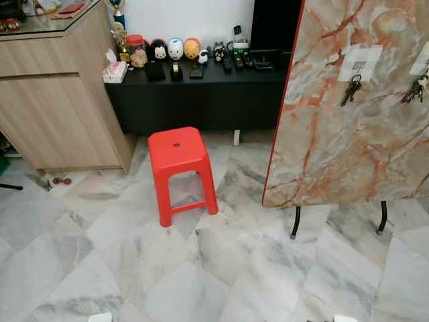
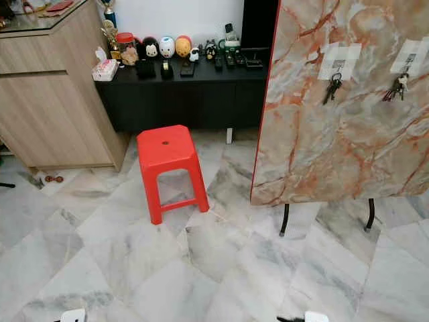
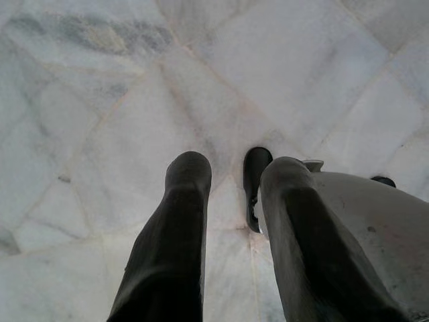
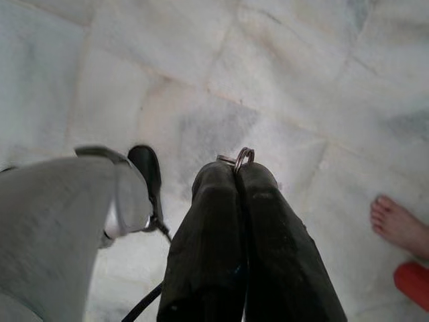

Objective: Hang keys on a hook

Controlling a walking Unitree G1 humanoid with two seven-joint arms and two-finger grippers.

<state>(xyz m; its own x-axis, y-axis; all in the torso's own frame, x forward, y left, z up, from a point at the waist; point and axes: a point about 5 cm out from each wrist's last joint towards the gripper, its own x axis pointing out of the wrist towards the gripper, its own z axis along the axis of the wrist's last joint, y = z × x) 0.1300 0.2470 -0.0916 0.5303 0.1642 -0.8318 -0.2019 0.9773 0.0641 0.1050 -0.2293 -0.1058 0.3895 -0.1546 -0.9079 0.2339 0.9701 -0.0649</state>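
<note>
**Key ring pinched in the right gripper, marble board ahead**

The right gripper (image 4: 236, 176) hangs low over the marble floor (image 1: 201, 268), its two black fingers pressed together on a metal key ring (image 4: 242, 158) that pokes out between the tips. The keys themselves are hidden behind the fingers. A person's bare foot (image 4: 400, 225) stands on the tiles near it, with something red just beside the foot.

The left gripper (image 3: 231, 171) also points down at the floor, its fingers spread apart with nothing between them.

Ahead and to the robot's right stands an upright board with a marble pattern (image 1: 348, 100) on thin black legs. Two white hook patches are stuck near its top: a dark bunch of keys (image 1: 351, 89) hangs from the left hook (image 1: 359, 64), and another bunch (image 2: 394, 87) hangs from the right hook (image 2: 410, 55).

A red plastic stool (image 1: 179, 171) stands on the floor left of the board. Behind it runs a low black cabinet (image 1: 194, 97) with small figurines and remote controls on top, beside a wooden cupboard (image 1: 57, 94).
</note>
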